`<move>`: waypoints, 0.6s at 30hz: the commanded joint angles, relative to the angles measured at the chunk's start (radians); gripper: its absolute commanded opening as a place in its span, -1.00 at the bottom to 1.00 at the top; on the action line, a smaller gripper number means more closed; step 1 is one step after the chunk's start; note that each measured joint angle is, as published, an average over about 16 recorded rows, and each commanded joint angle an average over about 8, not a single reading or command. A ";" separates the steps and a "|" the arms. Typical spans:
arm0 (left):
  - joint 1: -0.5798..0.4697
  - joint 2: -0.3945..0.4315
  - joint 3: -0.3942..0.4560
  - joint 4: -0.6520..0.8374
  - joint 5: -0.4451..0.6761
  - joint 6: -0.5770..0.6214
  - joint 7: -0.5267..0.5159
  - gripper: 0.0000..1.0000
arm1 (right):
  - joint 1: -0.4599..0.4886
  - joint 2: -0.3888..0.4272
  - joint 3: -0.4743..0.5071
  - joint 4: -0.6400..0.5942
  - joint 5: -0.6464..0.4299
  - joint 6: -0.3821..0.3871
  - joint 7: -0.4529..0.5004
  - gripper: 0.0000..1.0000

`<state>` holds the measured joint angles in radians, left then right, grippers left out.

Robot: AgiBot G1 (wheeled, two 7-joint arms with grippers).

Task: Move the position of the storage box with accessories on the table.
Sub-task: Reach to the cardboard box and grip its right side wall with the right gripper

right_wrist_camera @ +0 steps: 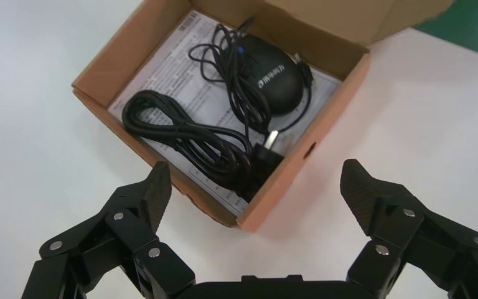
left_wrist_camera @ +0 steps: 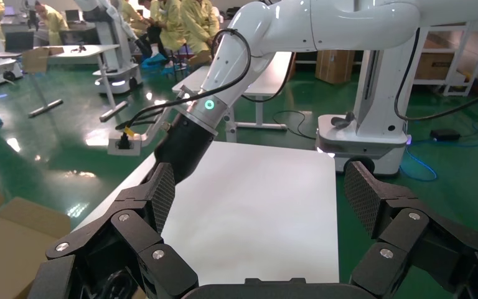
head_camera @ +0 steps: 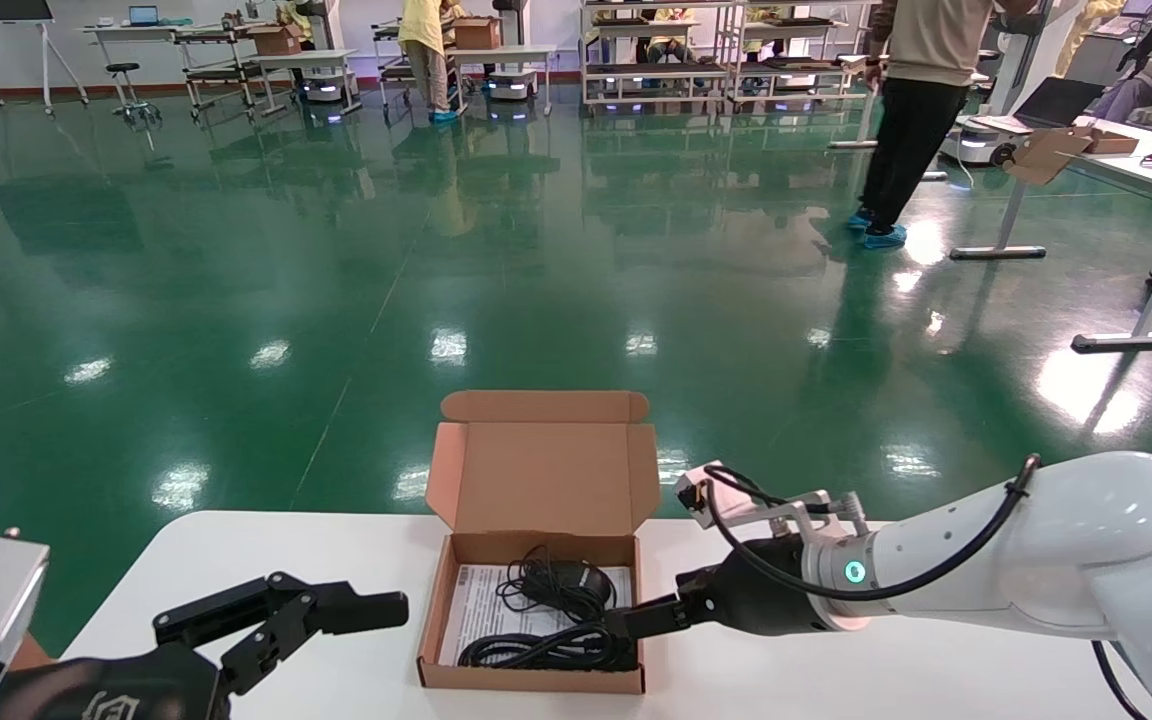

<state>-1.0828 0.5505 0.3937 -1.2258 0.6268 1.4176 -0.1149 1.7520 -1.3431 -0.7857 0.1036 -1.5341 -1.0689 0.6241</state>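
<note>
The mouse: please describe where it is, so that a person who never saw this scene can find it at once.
On the white table stands an open cardboard box with its lid up. Inside, on a printed sheet, lies the mouse at the lid end. It is a smooth black oval with white lettering, unlike the coiled cable beside it, nearer the open right gripper.

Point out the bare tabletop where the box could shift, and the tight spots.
Bare table lies right of the storage box, beyond the right hand, and a strip between the box and the left hand. Crowded: the box's near right corner, where the open right hand hovers above the wall; inside, the mouse and cables cover the paper.
</note>
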 commanded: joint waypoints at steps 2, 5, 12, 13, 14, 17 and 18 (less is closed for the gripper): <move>0.000 0.000 0.000 0.000 0.000 0.000 0.000 1.00 | 0.007 0.013 0.000 -0.002 0.002 -0.015 0.023 1.00; 0.000 0.000 0.000 0.000 0.000 0.000 0.000 1.00 | 0.009 0.007 0.001 -0.026 0.005 0.004 0.085 1.00; 0.000 0.000 0.000 0.000 0.000 0.000 0.000 1.00 | -0.034 -0.015 0.000 -0.009 0.013 0.107 0.214 1.00; 0.000 0.000 0.000 0.000 0.000 0.000 0.000 1.00 | -0.043 -0.017 -0.001 0.001 0.015 0.125 0.233 1.00; 0.000 0.000 0.000 0.000 0.000 0.000 0.000 1.00 | -0.053 -0.018 -0.003 0.012 0.016 0.142 0.252 1.00; 0.000 0.000 0.000 0.000 0.000 0.000 0.000 1.00 | -0.083 -0.020 -0.009 0.048 0.021 0.199 0.304 1.00; 0.000 0.000 0.000 0.000 0.000 0.000 0.000 1.00 | -0.093 -0.021 -0.012 0.060 0.023 0.216 0.319 1.00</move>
<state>-1.0828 0.5505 0.3937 -1.2258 0.6268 1.4176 -0.1149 1.6626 -1.3624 -0.8001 0.1628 -1.5085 -0.8638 0.9298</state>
